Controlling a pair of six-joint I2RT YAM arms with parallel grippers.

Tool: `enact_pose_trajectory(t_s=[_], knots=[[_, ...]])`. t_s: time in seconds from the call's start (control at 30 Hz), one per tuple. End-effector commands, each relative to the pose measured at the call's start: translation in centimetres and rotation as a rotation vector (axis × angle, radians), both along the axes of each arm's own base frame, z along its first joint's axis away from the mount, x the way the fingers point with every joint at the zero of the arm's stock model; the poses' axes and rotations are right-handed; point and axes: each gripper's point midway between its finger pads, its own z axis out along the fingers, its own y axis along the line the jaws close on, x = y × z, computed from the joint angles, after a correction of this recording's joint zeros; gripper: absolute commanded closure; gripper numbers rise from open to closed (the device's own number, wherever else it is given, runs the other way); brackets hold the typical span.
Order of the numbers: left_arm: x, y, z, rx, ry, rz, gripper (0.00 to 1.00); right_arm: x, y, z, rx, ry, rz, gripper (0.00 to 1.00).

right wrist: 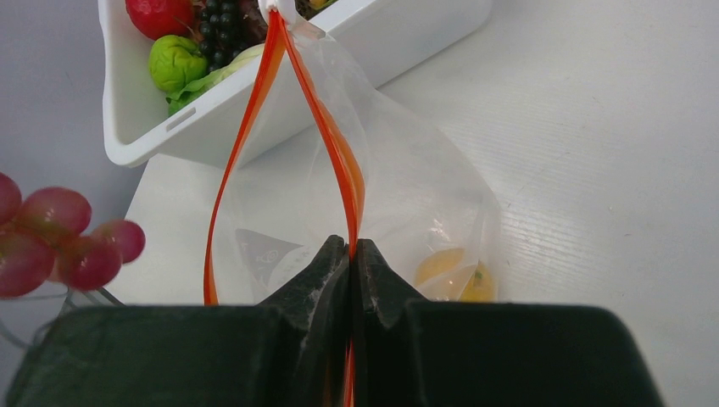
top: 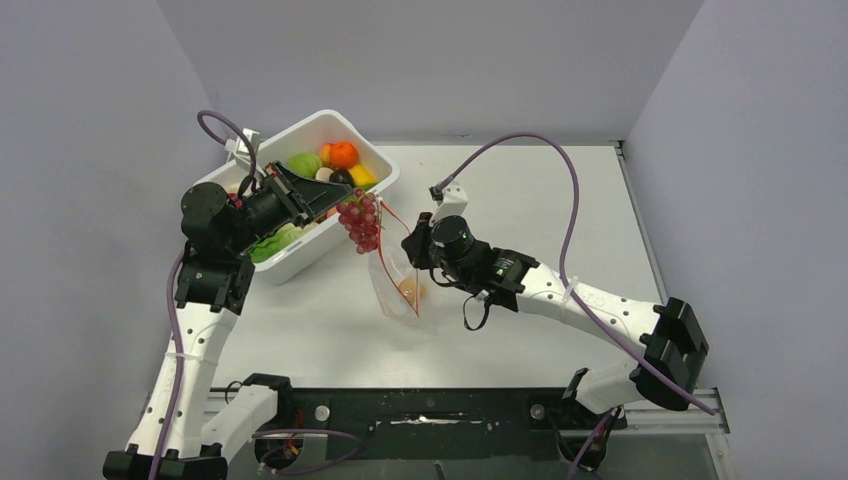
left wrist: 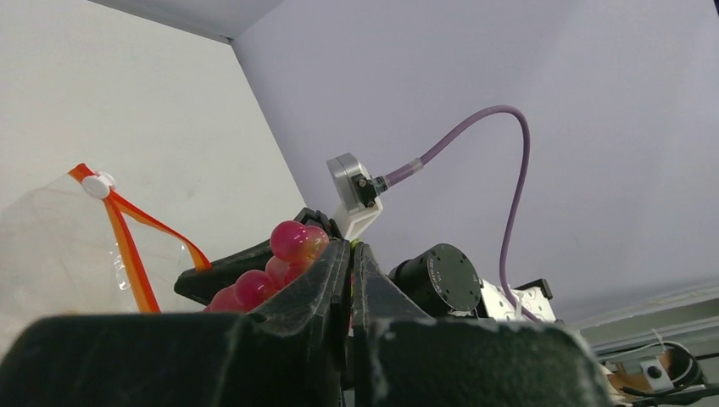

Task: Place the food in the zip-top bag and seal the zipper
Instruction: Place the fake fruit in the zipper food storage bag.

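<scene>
The zip-top bag holds one yellow piece; the right gripper pinches its zipper, mouth gaping. Beside that mouth the left gripper clamps one grape bunch.

The top view looks down from above and behind the arms over the whole bench. The left wrist camera looks rightward and upward, close along its fingers. The right wrist camera looks leftward. Both wrist views share the zip-top bag and grapes.
</scene>
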Motion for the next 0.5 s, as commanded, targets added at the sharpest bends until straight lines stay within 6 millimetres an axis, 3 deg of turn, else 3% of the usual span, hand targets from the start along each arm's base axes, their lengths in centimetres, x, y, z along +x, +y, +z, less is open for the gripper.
enact_pose_trajectory(t_s=[0.0, 0.27, 0.47], knots=[[-1.1, -0.5, 2.9, -0.074, -0.102, -0.034, 1.0, 0.7, 1.2, 4.9, 0.124, -0.081, -0.003, 1.0], [-0.9, -1.5, 2.3, -0.096, -0.09, -0.05, 1.0, 0.9, 1.7, 4.8, 0.129, -0.078, 0.004, 1.0], [-0.2, -1.9, 0.4, -0.097, -0.073, -0.04, 1.0, 0.8, 2.0, 5.5, 0.154, -0.084, 0.012, 1.0]])
